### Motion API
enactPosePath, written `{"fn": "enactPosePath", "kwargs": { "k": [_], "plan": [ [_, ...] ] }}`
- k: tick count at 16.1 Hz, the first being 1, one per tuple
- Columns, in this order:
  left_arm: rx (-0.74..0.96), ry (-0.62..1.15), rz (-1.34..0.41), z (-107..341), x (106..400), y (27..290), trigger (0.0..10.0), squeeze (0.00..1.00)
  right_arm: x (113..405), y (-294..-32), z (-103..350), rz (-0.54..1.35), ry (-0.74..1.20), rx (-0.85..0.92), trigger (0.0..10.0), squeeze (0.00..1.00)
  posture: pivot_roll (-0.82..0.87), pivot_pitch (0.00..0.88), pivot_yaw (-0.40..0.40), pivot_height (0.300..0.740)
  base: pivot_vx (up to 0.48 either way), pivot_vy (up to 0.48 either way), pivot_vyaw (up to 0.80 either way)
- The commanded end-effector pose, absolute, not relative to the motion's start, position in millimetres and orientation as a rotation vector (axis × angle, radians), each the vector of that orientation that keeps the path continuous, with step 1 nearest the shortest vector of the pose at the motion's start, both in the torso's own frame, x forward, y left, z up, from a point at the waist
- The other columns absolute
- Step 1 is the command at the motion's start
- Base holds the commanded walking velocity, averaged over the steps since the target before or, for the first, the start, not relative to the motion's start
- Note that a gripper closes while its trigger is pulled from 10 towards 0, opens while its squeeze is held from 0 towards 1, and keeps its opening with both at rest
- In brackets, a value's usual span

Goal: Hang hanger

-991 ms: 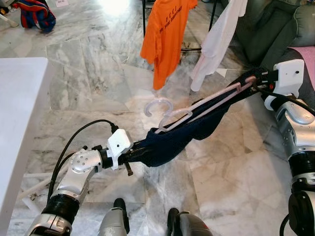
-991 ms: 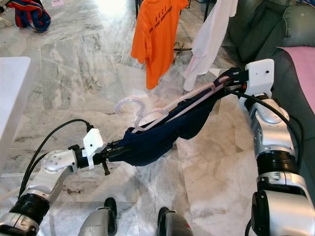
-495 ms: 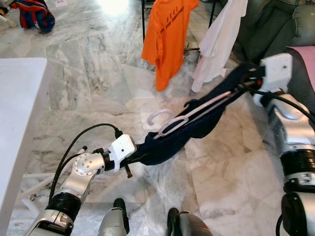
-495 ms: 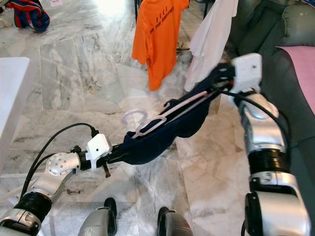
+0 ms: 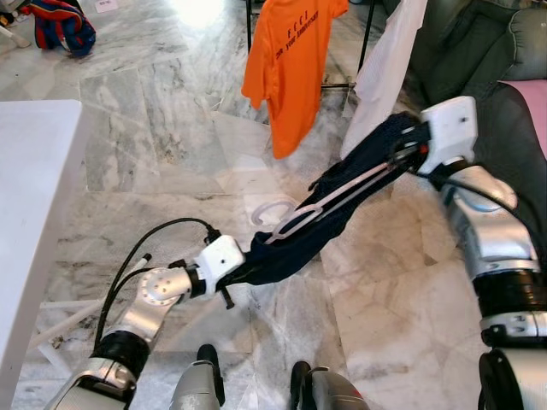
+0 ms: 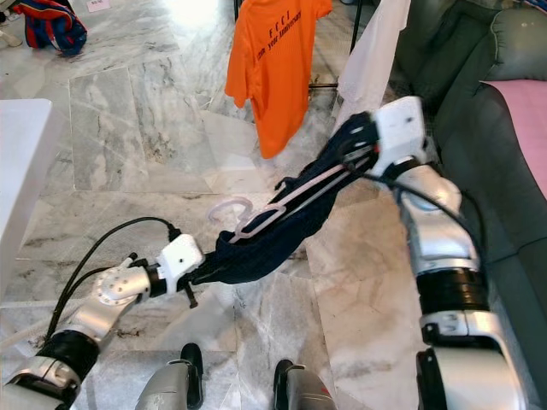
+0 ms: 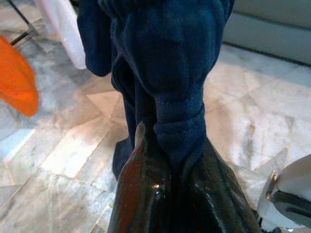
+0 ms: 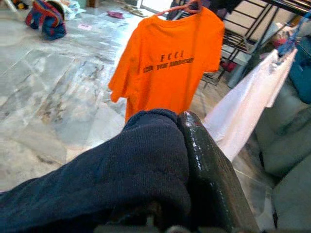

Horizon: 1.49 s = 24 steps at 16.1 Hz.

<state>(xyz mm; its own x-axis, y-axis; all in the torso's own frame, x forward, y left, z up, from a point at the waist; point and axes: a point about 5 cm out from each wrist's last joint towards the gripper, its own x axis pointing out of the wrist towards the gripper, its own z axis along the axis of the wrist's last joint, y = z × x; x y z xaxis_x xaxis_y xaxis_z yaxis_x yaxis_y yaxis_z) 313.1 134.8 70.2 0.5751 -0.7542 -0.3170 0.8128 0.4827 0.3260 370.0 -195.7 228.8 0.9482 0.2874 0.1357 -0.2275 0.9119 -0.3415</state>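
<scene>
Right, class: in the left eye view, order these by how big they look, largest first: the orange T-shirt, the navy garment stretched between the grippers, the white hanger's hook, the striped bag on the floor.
1. Navy garment, though it is nearer the camera.
2. Orange T-shirt, partly cut off at the top edge.
3. Striped bag.
4. White hanger's hook.

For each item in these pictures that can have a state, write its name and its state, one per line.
Navy garment: on the hanger, stretched between both grippers.
Pale hanger: inside the garment, hook free.
Left gripper: shut on the garment.
Right gripper: shut on the garment.
Orange T-shirt: hanging.
White shirt: hanging.
</scene>
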Motion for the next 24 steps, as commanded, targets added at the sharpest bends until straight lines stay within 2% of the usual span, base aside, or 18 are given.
{"fn": "enactPosePath", "kwargs": {
  "k": [1,3,5,7,11,15,18,21,24],
  "plan": [
    [0.489,0.217,-0.959,56.9,306.9,139.8,0.0,0.0,365.8,-197.5,237.0,0.251,-0.221,-0.36,0.0,0.0,0.01,0.299,-0.024,0.74,0.0,0.0,0.0],
    [0.512,0.182,-0.942,65.8,311.7,143.5,0.0,0.0,362.9,-207.6,226.6,0.201,-0.177,-0.341,0.0,0.0,0.02,0.303,-0.024,0.74,0.0,0.0,0.0],
    [0.527,0.188,-0.888,68.8,317.0,152.3,0.0,0.0,361.9,-206.8,222.2,0.204,-0.156,-0.314,0.0,0.0,0.02,0.302,-0.022,0.74,0.0,0.0,0.0],
    [0.536,0.183,-0.91,70.2,316.4,153.3,0.0,0.0,361.6,-207.5,217.6,0.19,-0.139,-0.362,0.0,0.0,0.02,0.302,-0.021,0.74,0.0,0.0,0.0],
    [0.593,0.177,-0.896,80.1,320.1,172.5,0.0,0.0,360.6,-228.9,219.9,0.066,-0.135,-0.381,0.0,0.0,0.02,0.3,-0.018,0.74,0.0,0.0,0.0],
    [0.615,0.205,-0.807,87.4,325.3,200.7,0.0,0.0,357.5,-251.5,221.7,-0.043,-0.118,-0.406,0.0,0.0,0.01,0.302,-0.02,0.74,0.0,0.0,0.0],
    [0.64,0.226,-0.796,86.6,325.7,207.1,0.0,0.0,354.4,-258.4,221.2,-0.071,-0.116,-0.406,0.0,0.0,0.01,0.301,-0.017,0.74,0.0,0.0,0.0],
    [0.697,0.248,-0.817,80.6,324.3,203.0,0.0,0.0,355.3,-252.3,226.6,-0.061,-0.136,-0.365,0.0,0.0,0.01,0.302,-0.014,0.74,0.0,0.0,0.0],
    [0.715,0.263,-0.806,72.2,325.8,189.4,0.0,0.0,358.6,-211.4,234.6,0.059,-0.157,-0.305,0.0,0.0,0.0,0.299,-0.013,0.74,0.0,0.0,0.0]
  ]
}}
